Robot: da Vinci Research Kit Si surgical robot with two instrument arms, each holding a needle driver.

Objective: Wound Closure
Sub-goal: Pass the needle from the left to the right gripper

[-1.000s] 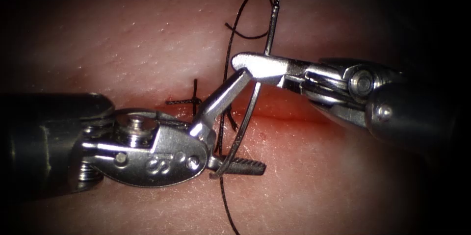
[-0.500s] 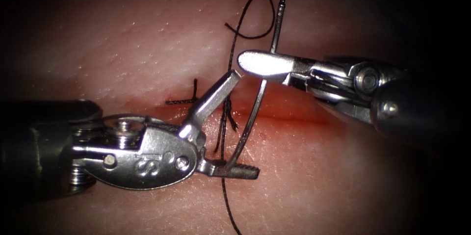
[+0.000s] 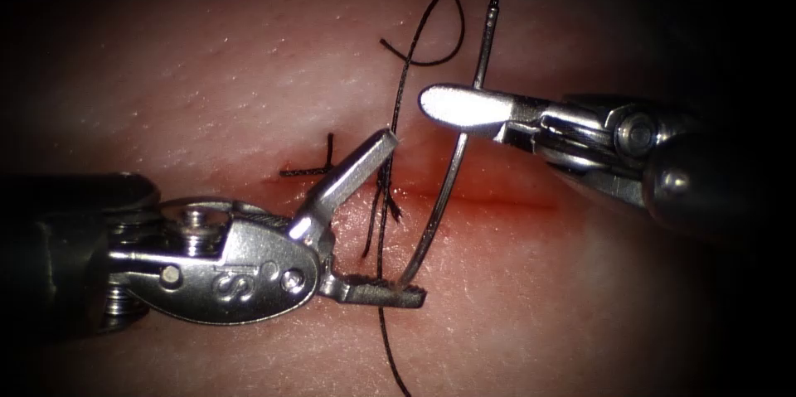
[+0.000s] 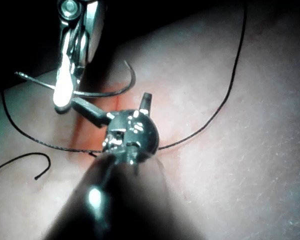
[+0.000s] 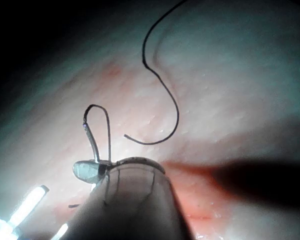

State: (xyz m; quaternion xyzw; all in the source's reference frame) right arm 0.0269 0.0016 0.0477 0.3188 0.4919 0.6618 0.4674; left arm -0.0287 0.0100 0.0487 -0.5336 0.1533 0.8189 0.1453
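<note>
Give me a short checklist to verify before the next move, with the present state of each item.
1. Right tool shut on the needle near its thread end: ok.
2. Left tool open, holding nothing: ok.
3. Needle out of the tissue: ok; its tip lies at the left tool's lower jaw.
4. Thread joined to the needle: ok.
5. Thread clear of the left tool: cannot tell.

Dark surround, lit centre

Bright light is falling on the middle of the endoscope view, glinting there, while the edges and corners are fading into deep black shadow all round.
</note>
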